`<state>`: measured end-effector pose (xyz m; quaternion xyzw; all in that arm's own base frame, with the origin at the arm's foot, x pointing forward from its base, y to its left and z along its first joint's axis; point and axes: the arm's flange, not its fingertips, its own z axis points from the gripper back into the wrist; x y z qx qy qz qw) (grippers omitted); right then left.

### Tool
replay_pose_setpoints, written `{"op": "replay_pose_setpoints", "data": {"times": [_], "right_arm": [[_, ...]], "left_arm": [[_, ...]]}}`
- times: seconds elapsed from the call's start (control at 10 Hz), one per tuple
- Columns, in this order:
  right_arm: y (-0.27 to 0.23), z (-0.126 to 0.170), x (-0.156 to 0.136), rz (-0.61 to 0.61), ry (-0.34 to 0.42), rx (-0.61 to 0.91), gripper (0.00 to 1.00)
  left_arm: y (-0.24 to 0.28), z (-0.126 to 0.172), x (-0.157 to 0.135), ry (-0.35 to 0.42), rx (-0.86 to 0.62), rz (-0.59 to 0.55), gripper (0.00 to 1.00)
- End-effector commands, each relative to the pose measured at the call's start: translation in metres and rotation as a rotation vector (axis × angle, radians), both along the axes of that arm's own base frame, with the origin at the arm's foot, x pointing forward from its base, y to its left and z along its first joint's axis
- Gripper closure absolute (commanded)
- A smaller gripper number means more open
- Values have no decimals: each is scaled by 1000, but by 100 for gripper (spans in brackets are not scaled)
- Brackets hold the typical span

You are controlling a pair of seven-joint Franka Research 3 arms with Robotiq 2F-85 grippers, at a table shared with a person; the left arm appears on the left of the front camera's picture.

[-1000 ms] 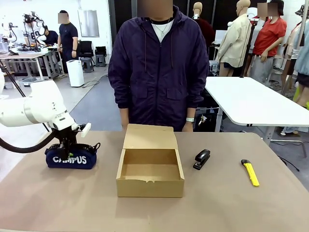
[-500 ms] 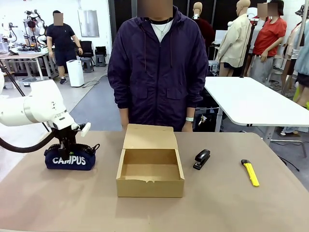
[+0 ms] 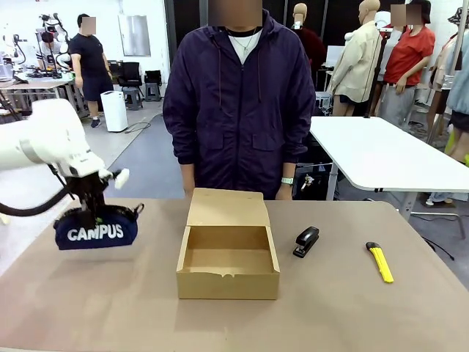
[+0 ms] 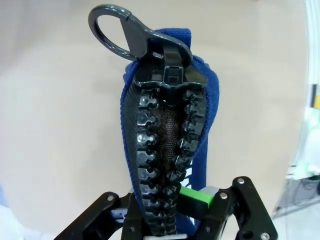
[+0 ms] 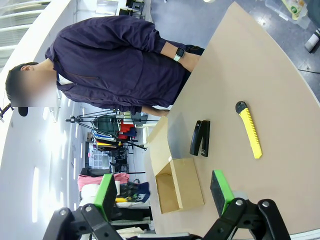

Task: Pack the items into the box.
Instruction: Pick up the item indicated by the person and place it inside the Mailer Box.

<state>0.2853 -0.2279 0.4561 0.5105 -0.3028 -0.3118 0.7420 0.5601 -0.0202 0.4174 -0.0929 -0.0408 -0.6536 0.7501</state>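
One left gripper [image 3: 94,213] clenched on soft navy fabric CAMPUS pouch [image 3: 95,233], fingertips partly hidden by chunky black zip [image 4: 162,150]; right gripper [image 5: 162,195] released

Quick pass: pouch [image 3: 95,229] is navy woven cloth, matt, with white printed lettering. I see its zipper teeth [image 4: 162,150] as chunky black plastic with a slight sheen, and the pull ring [image 4: 111,29] as glossy black. The box [image 3: 227,282] is plain brown cardboard, matt. The stapler [image 3: 306,241] is glossy black, the utility knife [image 3: 380,262] smooth yellow plastic, the table [image 3: 352,315] matt tan. The pads [image 5: 220,184] on my right pincer [image 5: 163,189] are matt green.

person [image 3: 239,110] in purple jacket behind tan table [image 3: 352,308], white table [image 3: 381,150] beyond
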Motion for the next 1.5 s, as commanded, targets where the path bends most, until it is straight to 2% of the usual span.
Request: {"op": "replay_pose_setpoints", "data": {"times": [0.0,0.1,0.3,0.4,0.9,1.0,1.1,1.3,1.4], "right_arm": [[-1,1,0,3,-17,-2,0],[-1,1,0,3,-17,-2,0],[-1,1,0,3,-17,-2,0],[-1,1,0,3,-17,-2,0],[-1,1,0,3,-17,-2,0],[-1,1,0,3,-17,-2,0],[-1,1,0,3,-17,-2,0],[-1,1,0,3,-17,-2,0],[-1,1,0,3,-17,-2,0]], "left_arm": [[5,77,-46,-37,26,134,100],[3,101,-73,-82,65,171,100],[6,120,-105,-104,94,155,100],[7,122,-73,-77,35,140,100],[7,122,-73,-77,35,140,100],[4,110,-72,-67,46,141,100],[-34,121,-66,-118,18,99,100],[-128,125,-40,-56,111,141,100],[-172,120,-26,-71,113,108,100]]}}
